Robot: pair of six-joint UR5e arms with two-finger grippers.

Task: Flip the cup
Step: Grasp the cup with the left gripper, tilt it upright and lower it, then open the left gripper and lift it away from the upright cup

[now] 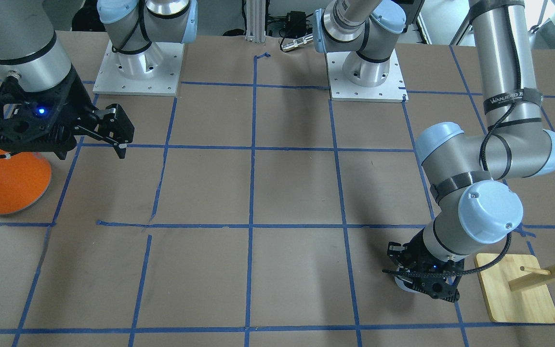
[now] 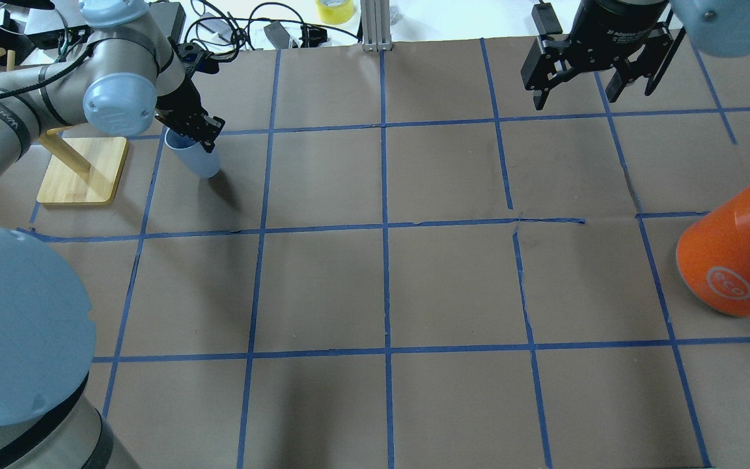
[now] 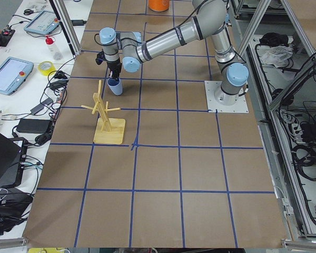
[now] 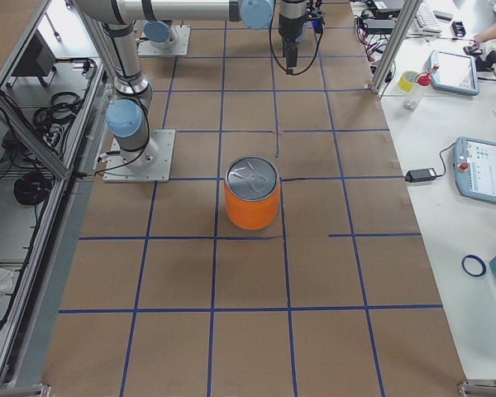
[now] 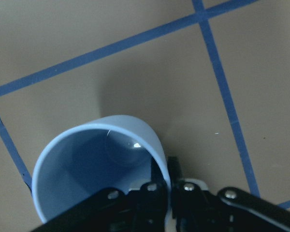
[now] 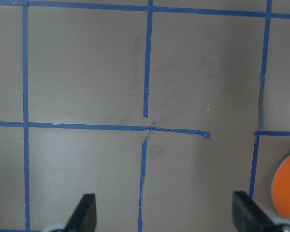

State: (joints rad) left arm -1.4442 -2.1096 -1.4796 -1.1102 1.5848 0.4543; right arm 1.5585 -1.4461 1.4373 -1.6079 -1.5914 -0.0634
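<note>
- The small pale blue-white plastic tumbler cup (image 2: 196,161) is in the far left square of the table, just beside the wooden peg stand. It leans, with its mouth up toward the wrist and its base lower down.
- The left gripper (image 5: 167,188) pinches the cup's rim wall, one black finger inside the mouth and one outside, closed narrow on the thin plastic.
- Whether the base rests on the table cannot be told.
- To finish the flip well, I would bring the cup plumb over bare paper, lower it until it sits flat, then let go. The smooth, light wall could slip in a rim pinch, so turn slowly.
- The pale wooden peg stand on a flat board (image 2: 82,170) is close by, so swing away from it.
- The right gripper (image 2: 593,85) hangs far across the table, fingers spread wide, holding nothing.
- A large orange can with a silver top (image 2: 736,260) stands at the right edge.
- The table (image 2: 453,286) is covered in brown paper gridded with blue tape. Benches with tablets and cables line the room.
</note>
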